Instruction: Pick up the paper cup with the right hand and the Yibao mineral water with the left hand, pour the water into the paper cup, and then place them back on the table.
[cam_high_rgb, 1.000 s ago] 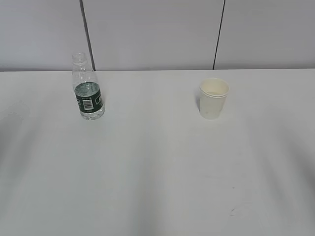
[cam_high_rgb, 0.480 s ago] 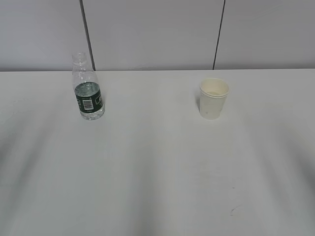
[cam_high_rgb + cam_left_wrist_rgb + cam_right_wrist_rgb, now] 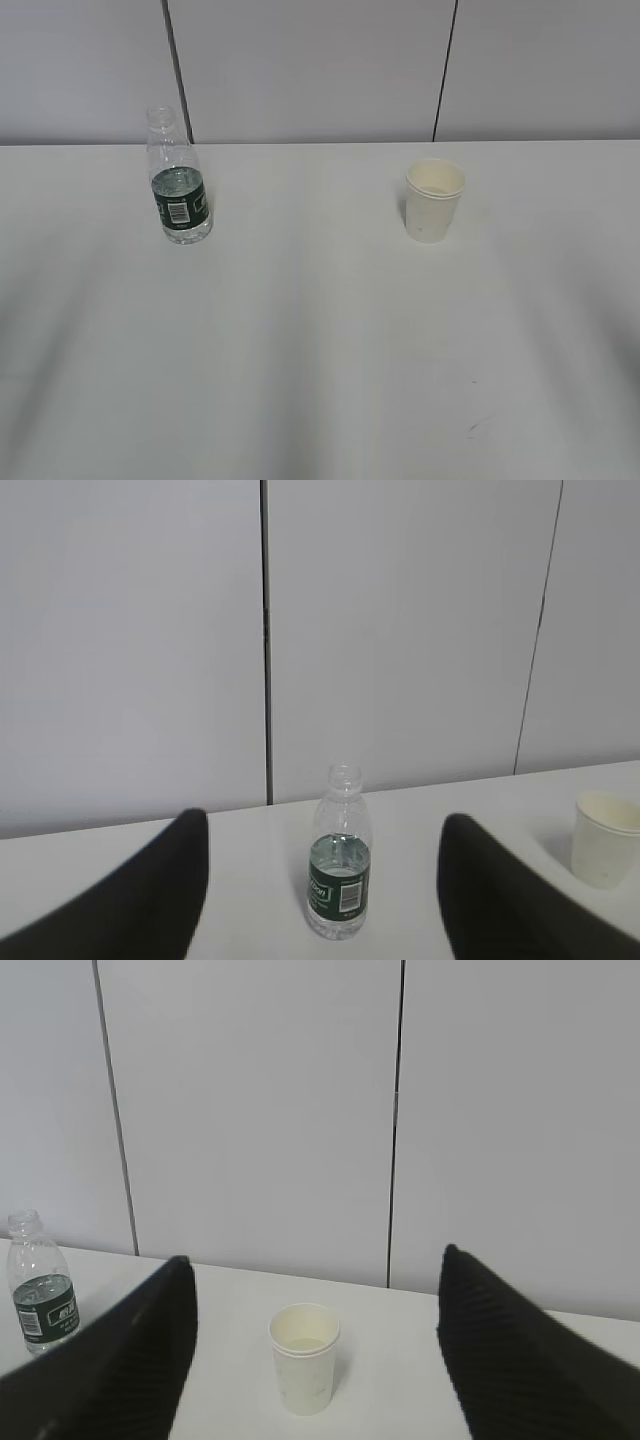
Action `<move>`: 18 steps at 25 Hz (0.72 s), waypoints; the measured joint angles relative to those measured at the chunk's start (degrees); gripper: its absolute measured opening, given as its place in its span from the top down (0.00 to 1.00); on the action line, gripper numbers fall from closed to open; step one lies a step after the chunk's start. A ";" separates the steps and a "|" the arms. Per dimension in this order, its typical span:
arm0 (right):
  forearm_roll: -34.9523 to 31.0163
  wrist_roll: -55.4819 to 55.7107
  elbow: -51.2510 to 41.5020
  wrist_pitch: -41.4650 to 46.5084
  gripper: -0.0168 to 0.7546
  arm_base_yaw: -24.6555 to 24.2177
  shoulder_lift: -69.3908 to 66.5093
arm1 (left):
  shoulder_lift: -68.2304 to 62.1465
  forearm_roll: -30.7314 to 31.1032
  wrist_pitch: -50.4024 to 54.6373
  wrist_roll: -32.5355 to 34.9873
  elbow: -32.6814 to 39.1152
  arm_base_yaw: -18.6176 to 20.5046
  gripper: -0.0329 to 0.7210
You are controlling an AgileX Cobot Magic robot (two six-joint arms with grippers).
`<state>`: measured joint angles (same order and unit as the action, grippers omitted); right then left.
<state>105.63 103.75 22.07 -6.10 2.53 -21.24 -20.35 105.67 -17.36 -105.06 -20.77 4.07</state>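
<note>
White paper cup (image 3: pixel 434 200) and bottle (image 3: pixel 178 180) stand apart on the bench (image 3: pixel 320 350), untouched. Left gripper (image 3: pixel 325 890) and right gripper (image 3: pixel 312 1360) are spread wide; next each must reach its thing

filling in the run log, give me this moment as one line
phase: pre-grasp | left pincer: open, facing bottle | right pincer: open, facing paper cup | bottle, cup: upright on table, untouched

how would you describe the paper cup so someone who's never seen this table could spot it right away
On the white table, look toward the back edge near the grey wall panels, on the right side. The paper cup stands there upright, apart from the bottle far to its left. It is short, cream-white, opaque and tapered; the bottle is taller, clear and green-labelled.
</note>
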 joint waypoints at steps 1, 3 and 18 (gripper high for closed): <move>0.00 0.00 0.00 0.00 0.22 0.00 0.00 | 0.10 0.00 -0.02 -0.07 0.07 0.00 0.36; 0.00 0.00 0.00 0.00 0.22 0.00 0.00 | 0.10 0.00 -0.02 -0.13 0.12 0.00 0.36; 0.00 0.00 0.00 -0.38 0.22 0.00 0.00 | 0.10 0.00 1.47 -3.63 0.21 0.00 0.36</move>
<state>105.63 103.75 22.07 -6.48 2.53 -21.24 -20.25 105.67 -15.89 -108.68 -20.55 4.07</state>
